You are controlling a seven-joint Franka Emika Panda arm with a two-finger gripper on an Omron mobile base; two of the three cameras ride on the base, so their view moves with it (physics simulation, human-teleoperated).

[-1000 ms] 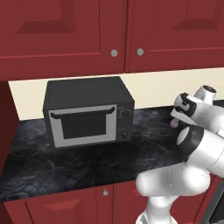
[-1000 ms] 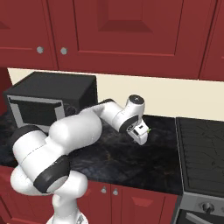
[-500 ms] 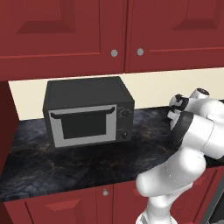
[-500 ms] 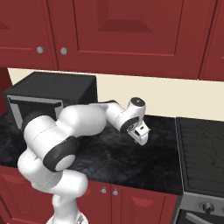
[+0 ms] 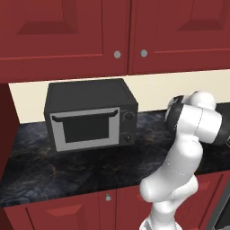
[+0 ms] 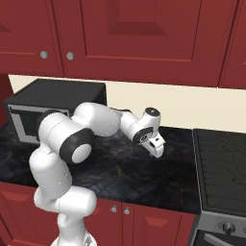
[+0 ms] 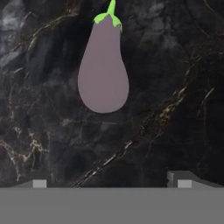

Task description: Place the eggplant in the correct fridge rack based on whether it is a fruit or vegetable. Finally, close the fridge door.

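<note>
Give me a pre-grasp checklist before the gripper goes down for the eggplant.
1. Gripper open: ok, jaws wide, nothing held.
2. Eggplant in sight: ok, lying flat on the dark counter, stem pointing to the top of the hand view.
3. Eggplant between the fingertips: not ok, it lies ahead of them.
4. Space around eggplant: ok, bare counter on every side.
5. Fridge rack and fridge door state: cannot tell.

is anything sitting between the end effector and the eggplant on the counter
Nothing visible does. In the hand view the eggplant lies alone on the dark marble counter, with bare stone between it and the open end effector.
</note>
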